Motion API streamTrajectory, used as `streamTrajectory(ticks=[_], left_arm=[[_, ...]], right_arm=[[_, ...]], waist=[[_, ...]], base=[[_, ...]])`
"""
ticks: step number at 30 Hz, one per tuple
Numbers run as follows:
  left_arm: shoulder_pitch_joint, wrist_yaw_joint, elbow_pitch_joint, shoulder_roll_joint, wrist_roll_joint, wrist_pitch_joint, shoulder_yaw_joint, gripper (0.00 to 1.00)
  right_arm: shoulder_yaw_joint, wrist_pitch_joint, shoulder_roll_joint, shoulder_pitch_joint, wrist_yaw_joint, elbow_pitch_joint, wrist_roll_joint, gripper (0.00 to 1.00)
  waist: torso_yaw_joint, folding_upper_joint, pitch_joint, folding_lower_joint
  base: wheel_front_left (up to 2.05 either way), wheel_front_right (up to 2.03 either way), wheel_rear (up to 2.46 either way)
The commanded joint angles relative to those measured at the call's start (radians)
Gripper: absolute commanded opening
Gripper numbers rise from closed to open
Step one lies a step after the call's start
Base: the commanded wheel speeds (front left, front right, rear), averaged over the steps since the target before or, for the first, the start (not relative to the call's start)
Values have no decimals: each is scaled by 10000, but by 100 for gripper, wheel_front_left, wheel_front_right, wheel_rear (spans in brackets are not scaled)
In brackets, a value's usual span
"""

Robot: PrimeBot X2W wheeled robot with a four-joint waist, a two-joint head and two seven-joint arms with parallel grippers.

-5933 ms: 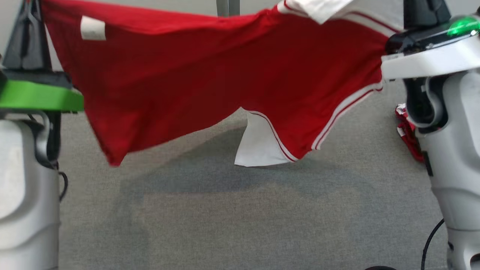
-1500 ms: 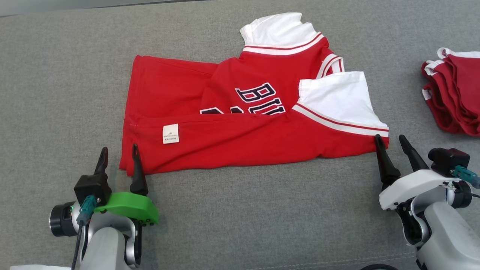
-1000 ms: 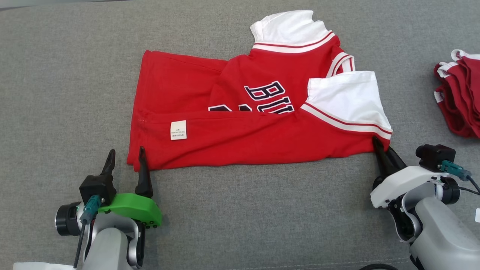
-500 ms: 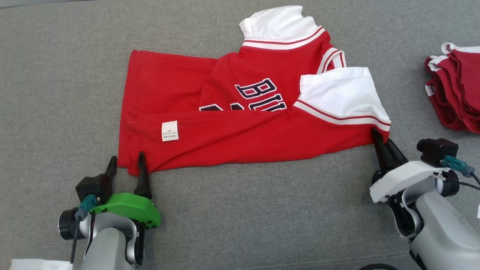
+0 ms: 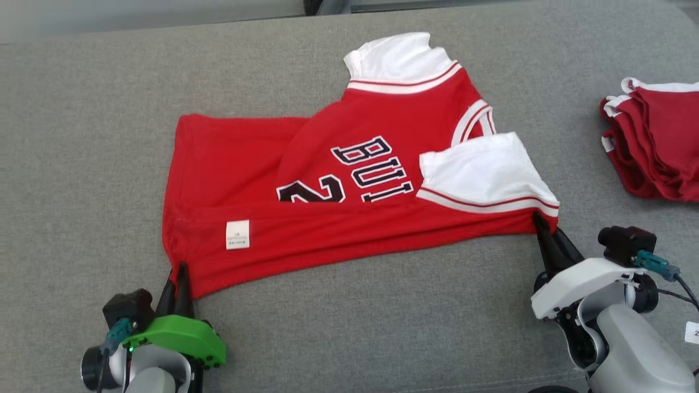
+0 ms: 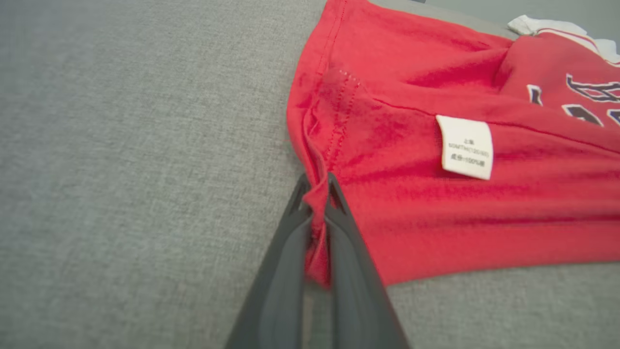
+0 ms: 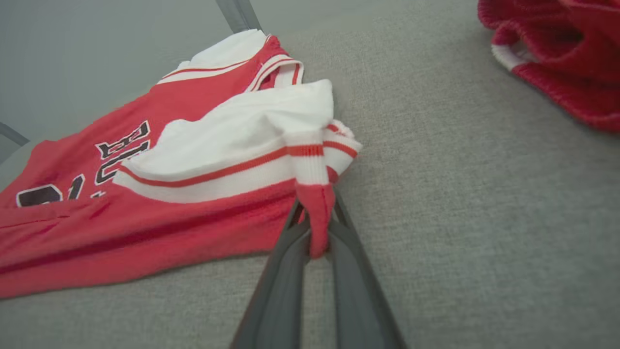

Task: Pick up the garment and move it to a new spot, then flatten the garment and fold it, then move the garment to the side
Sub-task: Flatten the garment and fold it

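– Jersey (image 5: 349,218) check, head view first. Where's it sitting?

– Flat-ish on the grey padded surface (image 5: 382,327), about mid-frame. It's red with white sleeves, and the near long edge is folded over so the care label (image 5: 237,234) faces up. That fold and the nearer white sleeve (image 5: 480,174) cover part of the dark lettering. At the near left corner, on the hem, the left gripper (image 5: 178,270) has its fingers pressed together on the cloth. The right gripper (image 5: 539,218) is at the near right corner just under the sleeve, pinched onto fabric too. A pile of other red garments (image 5: 655,147) sits well off to the right, not touching.

– ok, and the left wrist view?

– Both dark fingers are squeezed on a bunched ridge of red hem, with cloth poking up between the tips. The label is a bit further along the fabric, on that view's right.

– Right wrist view?

– Same deal. The fingers are clamped on a small red tuck right below the sleeve's striped band, and the sleeve drapes over the body. The pile is up in the top right corner, apart from the jersey.
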Motion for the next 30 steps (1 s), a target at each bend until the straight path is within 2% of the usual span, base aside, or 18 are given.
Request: streamTrajectory(ticks=[1, 14, 22, 23, 24, 25, 30], left_arm=[[303, 19, -9, 91, -2, 17, 153, 0], [2025, -92, 217, 105, 228, 9, 728, 0], [2479, -207, 556, 101, 16, 9, 487, 0], [2448, -213, 559, 101, -19, 9, 441, 15], [2385, -224, 564, 99, -48, 9, 389, 43], [2270, -237, 540, 96, -49, 9, 327, 100], [1687, -181, 190, 81, -27, 10, -23, 100]], right_arm=[[-73, -3, -47, 173, -17, 43, -40, 0], [138, -14, 48, 2046, -22, 50, 268, 0], [323, -14, 49, 2701, -20, -88, 405, 0], [303, -14, 80, 2652, -20, -127, 379, 0], [279, -14, 108, 2565, -20, -184, 339, 19], [195, -14, 107, 2445, -20, -267, 278, 98], [-122, -13, 108, 2028, -14, -782, -70, 100]], waist=[[4, 0, -724, 0], [-121, 0, -2364, 0], [-155, 0, -2473, 0], [-140, 0, -2417, 0], [-121, 0, -2330, 0], [-91, 0, -2200, 0], [127, 0, -1583, 0]], base=[[0, 0, 0], [0, 0, 0], [0, 0, 0], [0, 0, 0], [0, 0, 0], [0, 0, 0], [0, 0, 0]])
